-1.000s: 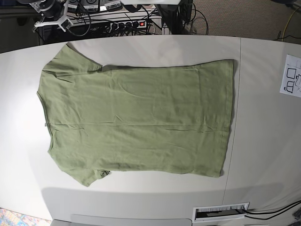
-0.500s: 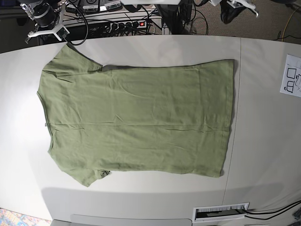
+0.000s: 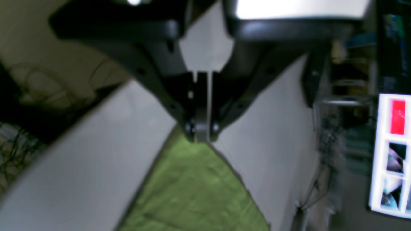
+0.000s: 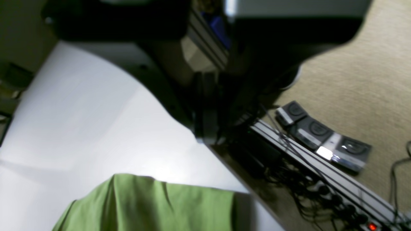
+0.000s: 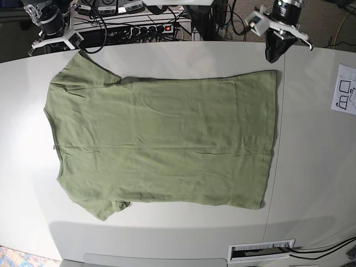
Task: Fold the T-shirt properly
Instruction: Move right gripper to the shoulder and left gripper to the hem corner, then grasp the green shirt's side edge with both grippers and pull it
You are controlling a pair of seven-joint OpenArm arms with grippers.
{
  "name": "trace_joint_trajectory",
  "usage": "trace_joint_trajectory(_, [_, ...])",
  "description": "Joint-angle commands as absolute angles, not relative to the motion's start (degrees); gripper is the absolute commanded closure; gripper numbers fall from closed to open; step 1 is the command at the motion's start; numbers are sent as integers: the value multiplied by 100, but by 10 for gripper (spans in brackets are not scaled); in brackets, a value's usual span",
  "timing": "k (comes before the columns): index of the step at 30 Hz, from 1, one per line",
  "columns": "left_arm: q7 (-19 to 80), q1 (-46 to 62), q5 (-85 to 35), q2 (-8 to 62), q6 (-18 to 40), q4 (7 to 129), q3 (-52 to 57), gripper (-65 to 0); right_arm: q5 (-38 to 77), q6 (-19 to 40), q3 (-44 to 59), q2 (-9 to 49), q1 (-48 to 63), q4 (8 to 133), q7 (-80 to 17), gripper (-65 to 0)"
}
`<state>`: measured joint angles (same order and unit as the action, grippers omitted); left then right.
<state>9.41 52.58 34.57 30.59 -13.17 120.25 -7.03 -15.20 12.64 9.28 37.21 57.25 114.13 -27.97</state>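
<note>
T-shirt: plain olive-green cotton T-shirt (image 5: 161, 139) lies flat across the middle of the white counter (image 5: 311, 167), spread for folding.
Left gripper (image 5: 273, 53): upper right, above the hem corner, jaws together, empty.
Right gripper (image 4: 205, 136): upper left, near the sleeve, jaws together, empty.

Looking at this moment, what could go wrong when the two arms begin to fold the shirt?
1. Both grippers are shut: the left gripper over the hem corner of the olive-green cotton T-shirt, the right gripper near the sleeve. Descending shut, they would probably push the cloth, not grasp it.
2. The far sleeve is already creased, so a fold may trap wrinkles.
</note>
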Motion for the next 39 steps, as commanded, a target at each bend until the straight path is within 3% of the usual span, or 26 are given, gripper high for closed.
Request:
trace_joint_trajectory(1, [923, 5212, 3336, 3151, -1125, 12090, -690, 0, -1651, 1199, 987, 3791, 5704, 11509, -2766, 0])
trace_joint_trajectory(3, [943, 5002, 3124, 3162, -473, 12079, -690, -20, -1841, 1197, 987, 3793, 5629, 11509, -2842, 0])
trace_joint_trajectory(5, [941, 4788, 2805, 3162, 172, 12068, -690, -89, -1942, 1199, 987, 3795, 5553, 11509, -2943, -8])
trace_joint_trajectory(6, [941, 4678, 2659, 3162, 403, 12053, -690, -117, -1938, 1199, 987, 3793, 5516, 11509, -3011, -67])
trace_joint_trajectory(8, [945, 4473, 2519, 3164, 572, 11948, -690, -143, -1938, 1197, 987, 3793, 5474, 11509, -3030, -131])
trace_joint_trajectory(17, [681, 3505, 2499, 3579, 1210, 10624, -701, -194, -1935, 1194, 987, 3793, 5454, 11509, -3127, -131])
trace_joint_trajectory(31, [598, 3094, 2324, 3844, 1219, 10372, -701, -194, -1938, 1190, 987, 3793, 5393, 11511, -3194, -131])
trace_joint_trajectory(34, [598, 2895, 2130, 3841, 1509, 10252, -701, -190, -1942, 1190, 987, 3793, 5393, 11513, -3238, -131])
trace_joint_trajectory(36, [604, 2803, 2051, 3841, 1671, 10235, -701, -150, -1986, 1188, 987, 3793, 5393, 11513, -3240, -131])
trace_joint_trajectory(39, [668, 2794, 2058, 3844, 1684, 10237, -701, 0, -2235, 1177, 987, 3793, 5393, 11520, -3236, -131])
